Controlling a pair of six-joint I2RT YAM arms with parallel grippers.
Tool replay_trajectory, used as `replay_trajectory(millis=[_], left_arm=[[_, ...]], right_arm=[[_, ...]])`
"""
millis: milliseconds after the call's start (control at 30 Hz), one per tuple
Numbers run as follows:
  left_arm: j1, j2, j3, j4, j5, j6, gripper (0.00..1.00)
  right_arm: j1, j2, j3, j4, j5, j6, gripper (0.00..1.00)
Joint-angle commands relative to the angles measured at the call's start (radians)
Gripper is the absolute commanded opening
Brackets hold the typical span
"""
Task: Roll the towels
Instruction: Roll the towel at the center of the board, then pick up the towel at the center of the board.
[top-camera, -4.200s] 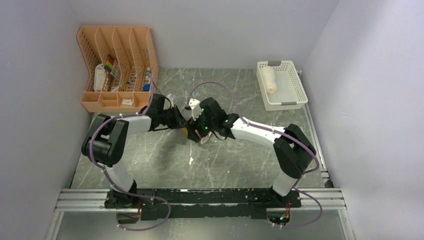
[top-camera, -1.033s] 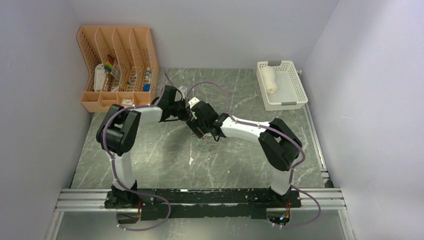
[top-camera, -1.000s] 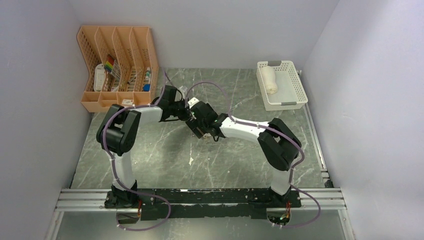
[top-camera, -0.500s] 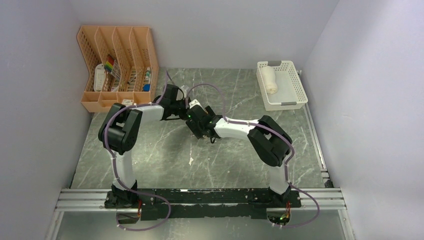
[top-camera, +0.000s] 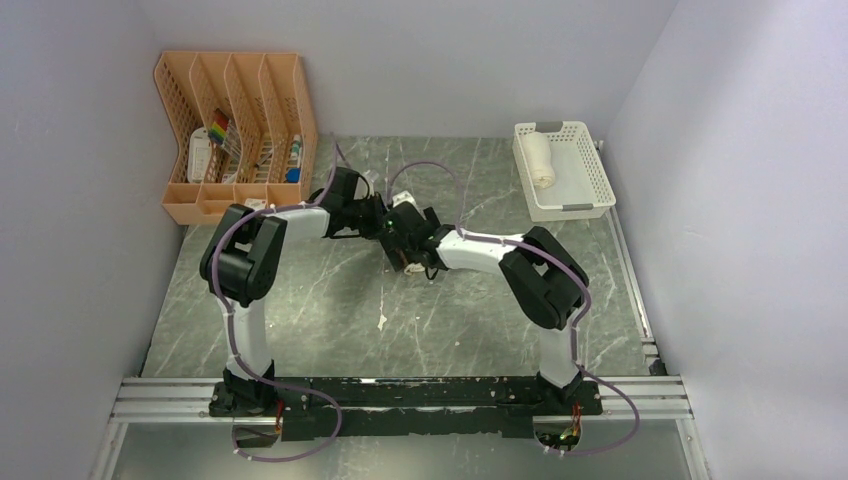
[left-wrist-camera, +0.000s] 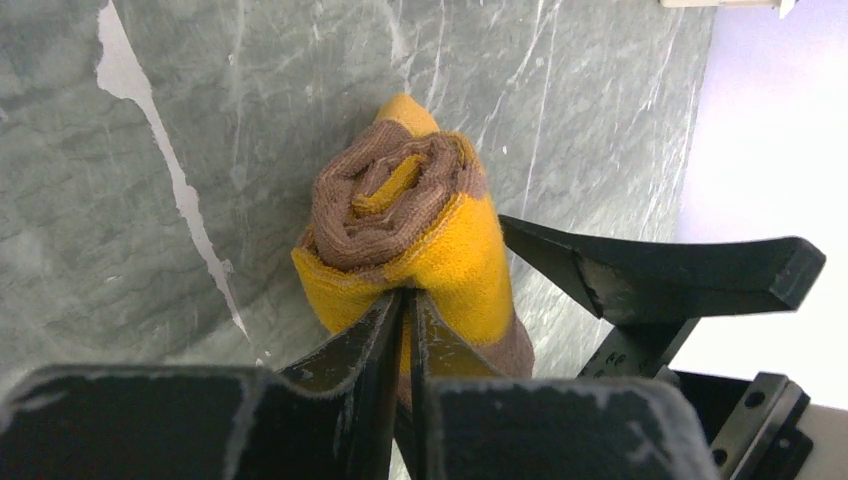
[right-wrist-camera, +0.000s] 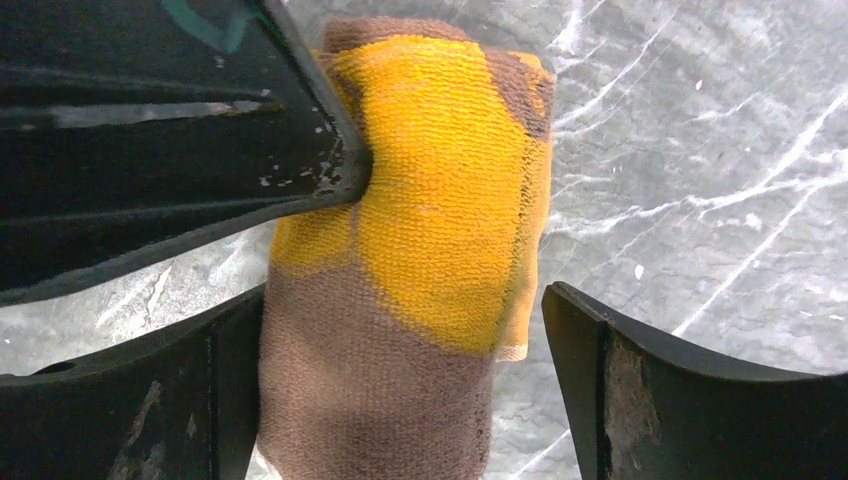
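While the left tool (left-wrist-camera: 410, 300) pinches the rolled yellow-brown towel (left-wrist-camera: 400, 200), the right tool (right-wrist-camera: 410, 390) gapes wide; rolling seems done; next, a firm grasp.

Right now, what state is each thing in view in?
yellow-and-brown towel: rolled up.
left gripper: shut, pinching the towel's outer layer.
right gripper: open, jaws either side of that towel.
cream towel: rolled, lying in the white basket.
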Motion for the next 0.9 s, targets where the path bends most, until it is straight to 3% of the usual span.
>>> replay_trajectory(millis=[0,867], left_arm=[[-0.016,0.022,0.031,-0.044,-0.022,0.028,0.19],[-0.019,0.037,0.06,-0.108,-0.032,0.06,0.19]], right_arm=[[-0.043,-0.025,-0.054,0.054,-0.091,0.053,1.0],[-0.18,-0.054,-0.15,0.159,-0.373,0.165,1.0]])
